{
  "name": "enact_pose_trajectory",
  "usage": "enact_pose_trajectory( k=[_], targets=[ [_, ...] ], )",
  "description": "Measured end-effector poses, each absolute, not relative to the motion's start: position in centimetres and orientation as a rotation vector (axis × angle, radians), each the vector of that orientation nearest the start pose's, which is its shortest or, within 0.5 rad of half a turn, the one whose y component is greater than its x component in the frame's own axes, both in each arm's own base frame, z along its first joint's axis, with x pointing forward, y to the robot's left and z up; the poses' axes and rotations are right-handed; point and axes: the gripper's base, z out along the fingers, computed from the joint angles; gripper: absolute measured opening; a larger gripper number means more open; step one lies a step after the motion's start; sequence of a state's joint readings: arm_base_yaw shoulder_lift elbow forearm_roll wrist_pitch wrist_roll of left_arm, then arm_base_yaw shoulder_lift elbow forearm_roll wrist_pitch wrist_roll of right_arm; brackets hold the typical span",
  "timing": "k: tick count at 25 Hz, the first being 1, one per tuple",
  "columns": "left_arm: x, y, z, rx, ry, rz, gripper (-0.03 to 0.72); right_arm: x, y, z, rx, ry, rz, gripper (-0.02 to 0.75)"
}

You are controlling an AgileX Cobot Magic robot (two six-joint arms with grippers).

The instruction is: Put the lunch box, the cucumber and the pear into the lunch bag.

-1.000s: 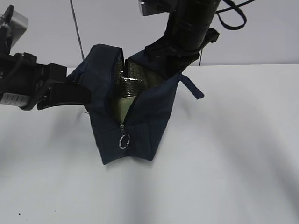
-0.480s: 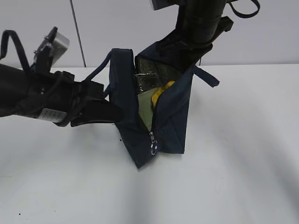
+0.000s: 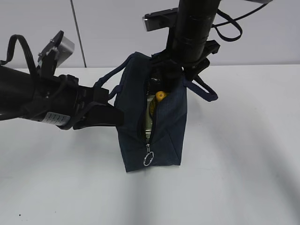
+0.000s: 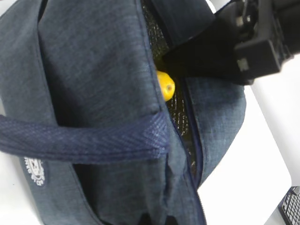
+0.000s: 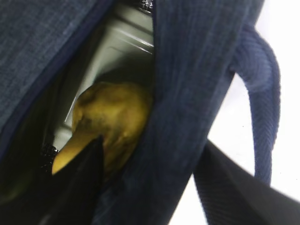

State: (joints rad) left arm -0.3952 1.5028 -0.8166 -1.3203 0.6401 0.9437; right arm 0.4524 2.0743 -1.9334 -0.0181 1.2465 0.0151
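White tabletop (image 3: 234,164), plain grey wall (image 3: 108,28) behind it, nothing fancy going on in the background.

So, the right gripper (image 5: 151,152) comes straight down onto the top of the dark navy fabric lunch bag (image 3: 168,131), and its black fingers (image 5: 79,187) are spread wide apart. They straddle the bag's side wall, one finger inside the opening and the other outside the cloth. It isn't gripping anything. Right up against that inside finger sits the lumpy yellow-orange pear (image 5: 112,117), down inside the bag, and you can spot it as a yellow blob through the open slit from the other two cameras as well. Behind the pear, deeper in the bag, there's the pale sage-green lid of the lunch box (image 5: 122,42).

The left gripper (image 3: 110,115) reaches in from the bag's left side with its jaws closed, its tip pressed up to the bag's wall. Can't tell whether it actually has cloth pinched.

The bag itself stands upright on the table with the zipper open down its front. A metal ring pull (image 3: 148,159) hangs low at the bottom of the slit. One padded navy loop handle (image 3: 204,91) sticks out on the bag's right side, and the other (image 4: 84,140) lies across its left wall.
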Motion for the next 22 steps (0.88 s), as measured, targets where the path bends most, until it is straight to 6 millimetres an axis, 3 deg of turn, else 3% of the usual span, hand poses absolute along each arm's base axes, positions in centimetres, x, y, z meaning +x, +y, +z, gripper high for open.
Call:
enact_pose_trajectory(
  k=[3, 7, 22],
  targets=[
    [24.9, -16.1, 23.2, 0.412, 2.387, -1.065, -0.015, 40.2, 19.3, 27.3, -0.634, 2.802, 0.065, 0.528],
    [24.9, -16.1, 23.2, 0.412, 2.387, -1.065, -0.015, 40.1, 19.3, 27.7, -0.647, 2.789, 0.066, 0.532],
    [24.9, -16.1, 23.2, 0.412, 2.387, -1.066, -0.015, 36.0, 17.4, 37.0, -0.651, 2.564, 0.118, 0.491]
  ],
)
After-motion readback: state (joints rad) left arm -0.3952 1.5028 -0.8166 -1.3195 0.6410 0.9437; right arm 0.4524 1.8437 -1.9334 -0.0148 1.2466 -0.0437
